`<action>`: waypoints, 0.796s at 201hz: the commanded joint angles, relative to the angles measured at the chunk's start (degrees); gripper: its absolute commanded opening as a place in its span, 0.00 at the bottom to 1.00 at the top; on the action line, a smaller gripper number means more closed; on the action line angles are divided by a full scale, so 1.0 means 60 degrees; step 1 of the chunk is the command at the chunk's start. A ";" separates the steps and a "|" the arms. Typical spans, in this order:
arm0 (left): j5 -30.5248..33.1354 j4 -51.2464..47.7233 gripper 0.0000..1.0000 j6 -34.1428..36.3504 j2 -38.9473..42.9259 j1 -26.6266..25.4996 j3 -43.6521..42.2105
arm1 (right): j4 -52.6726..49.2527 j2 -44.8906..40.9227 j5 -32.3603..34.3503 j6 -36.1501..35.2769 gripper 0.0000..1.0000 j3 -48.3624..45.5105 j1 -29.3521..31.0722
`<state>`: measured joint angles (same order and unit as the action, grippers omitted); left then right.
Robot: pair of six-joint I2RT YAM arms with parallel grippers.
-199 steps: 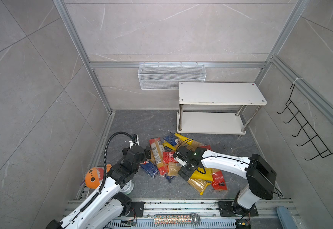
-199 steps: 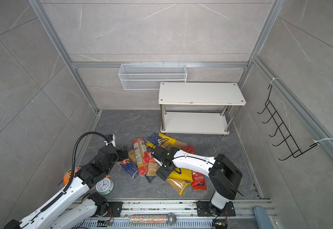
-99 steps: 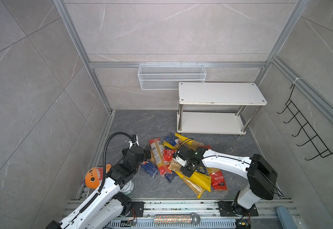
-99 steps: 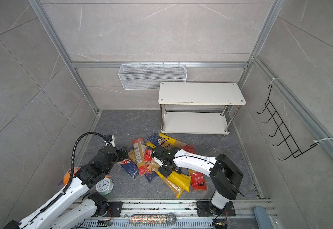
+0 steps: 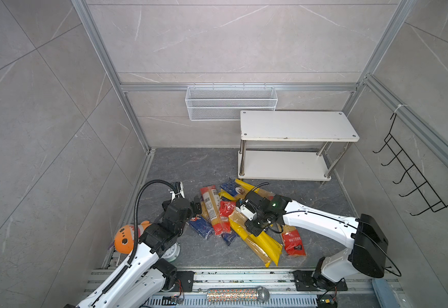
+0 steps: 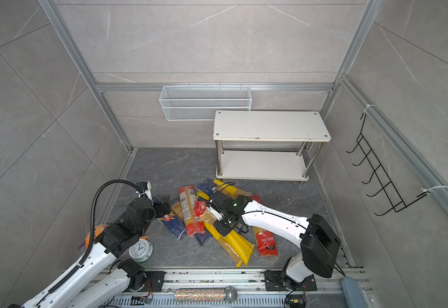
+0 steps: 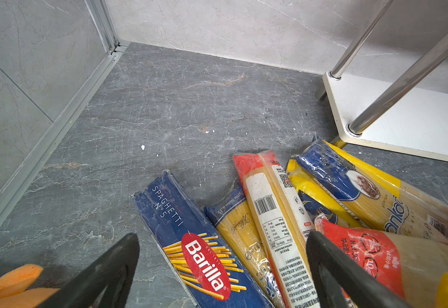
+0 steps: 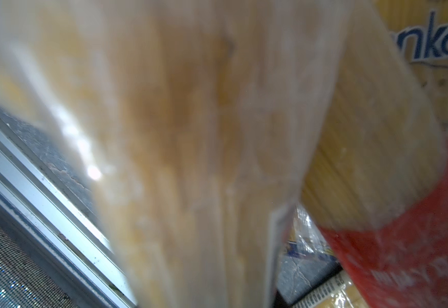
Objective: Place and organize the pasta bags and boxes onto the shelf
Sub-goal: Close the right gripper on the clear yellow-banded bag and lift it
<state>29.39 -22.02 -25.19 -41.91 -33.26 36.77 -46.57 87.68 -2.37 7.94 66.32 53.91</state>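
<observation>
Several pasta bags lie in a heap on the grey floor in front of the shelf, with a dark blue Barilla box at its left edge. My right gripper is shut on a long yellow-ended spaghetti bag. That bag slants toward the front rail and, blurred, fills the right wrist view. A red-ended bag lies beside it. My left gripper hangs open just above the Barilla box, holding nothing.
A white wire basket hangs on the back wall left of the shelf. A black hook rack is on the right wall. An orange toy and an alarm clock sit by my left arm. A glitter microphone lies on the front rail.
My right gripper closed on the yellow-ended bag, and the bag swung round so its far end points at the front rail. The left arm shifted slightly.
</observation>
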 commanded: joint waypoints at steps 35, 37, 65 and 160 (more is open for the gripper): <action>0.0163 -0.0284 1.00 -0.0055 0.0230 -0.0022 0.0345 | -0.0384 -0.1211 0.0060 0.0424 0.00 0.1385 -0.0173; 0.0161 -0.0274 1.00 -0.0058 0.0217 -0.0020 0.0346 | -0.0406 -0.1232 0.0070 0.0431 0.00 0.1434 -0.0179; 0.0098 -0.0239 1.00 -0.0016 0.0099 -0.0020 0.0461 | -0.0937 -0.1552 0.0413 0.0596 0.00 0.2271 -0.0269; -0.0092 -0.0115 1.00 0.0327 -0.0476 -0.0016 0.1139 | -0.2595 -0.1761 0.3503 0.0445 0.00 0.6388 -0.1089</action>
<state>29.41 -23.94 -24.82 -43.83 -33.26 40.77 -61.56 77.69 10.61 10.76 95.96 49.39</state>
